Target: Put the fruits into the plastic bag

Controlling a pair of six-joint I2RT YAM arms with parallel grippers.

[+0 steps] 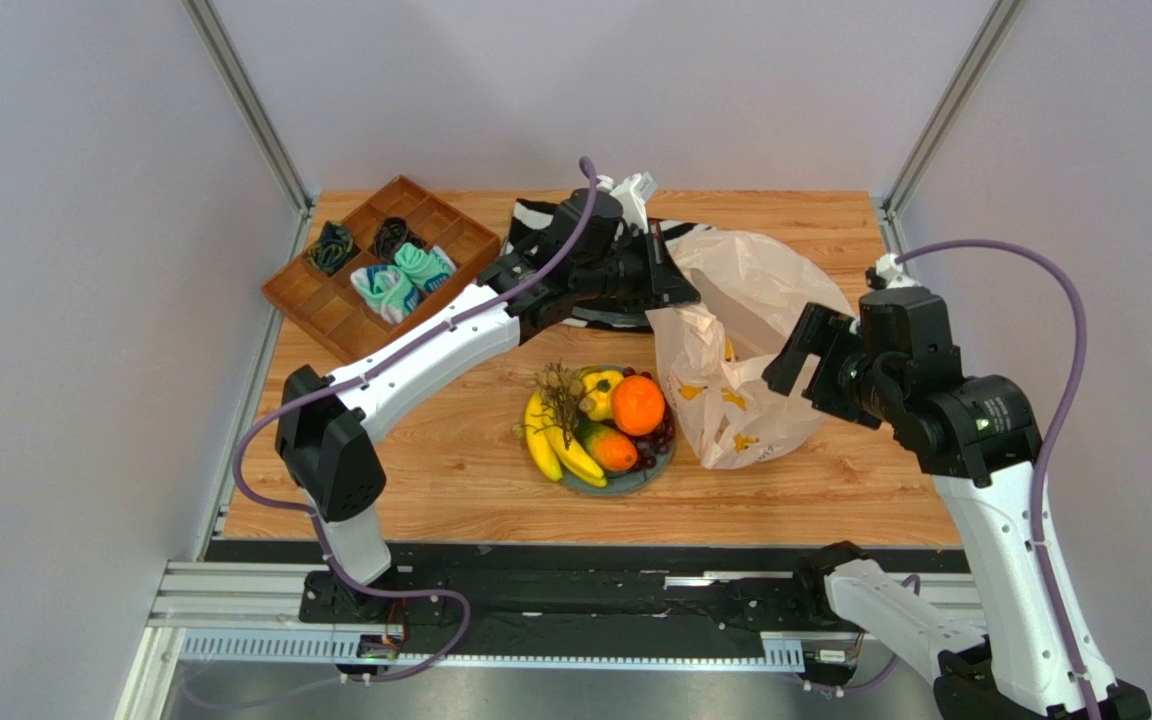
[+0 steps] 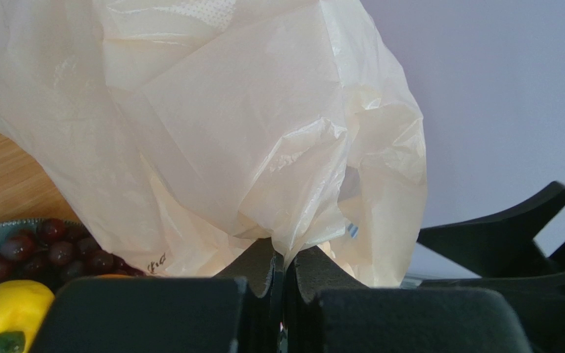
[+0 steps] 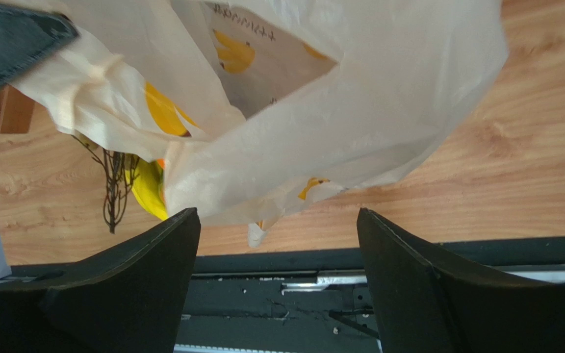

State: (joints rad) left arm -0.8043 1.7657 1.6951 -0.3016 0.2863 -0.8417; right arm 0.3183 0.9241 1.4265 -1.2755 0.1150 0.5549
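The whitish-beige plastic bag with yellow banana prints hangs lifted at the table's middle right. My left gripper is shut on a pinch of the bag's upper edge. Just left of the bag, the fruits rest on a grey plate: yellow bananas, a round orange, a small yellow fruit, an orange-green fruit and dark grapes. My right gripper is open at the bag's right side with nothing between its fingers; the bag hangs just beyond them.
A wooden compartment tray holding small teal and dark items sits at the back left. A zebra-striped cloth lies behind the left gripper. The table's near edge and the black rail lie below the plate.
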